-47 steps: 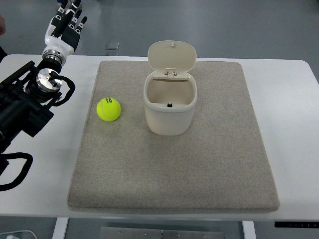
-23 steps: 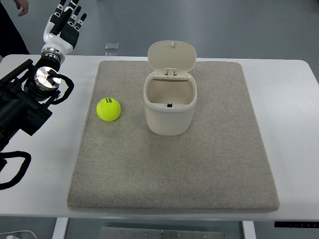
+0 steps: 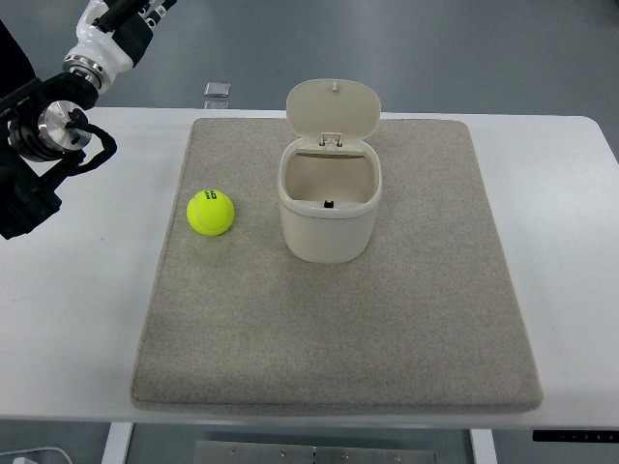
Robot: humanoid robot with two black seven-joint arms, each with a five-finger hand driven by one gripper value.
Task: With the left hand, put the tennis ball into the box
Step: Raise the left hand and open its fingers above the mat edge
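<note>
A yellow-green tennis ball [image 3: 211, 212] lies on the left part of the grey mat [image 3: 387, 329]. To its right stands the cream box [image 3: 330, 205], its hinged lid tipped up at the back and its inside bare. My left hand [image 3: 124, 17] is high at the top left corner, off the mat and far from the ball. The picture's top edge cuts it off; the finger parts that show run straight and hold nothing. The right arm does not show.
The mat lies on a white table [image 3: 580, 242]. My left arm's black links and cables [image 3: 39, 145] hang over the table's left end. A small clear item [image 3: 218, 90] sits just past the back edge. A person's dark clothing [image 3: 12, 53] shows at top left.
My left arm has swung up and to the left, away from the mat, and the hand now partly leaves the picture at the top. Ball and box have not moved.
</note>
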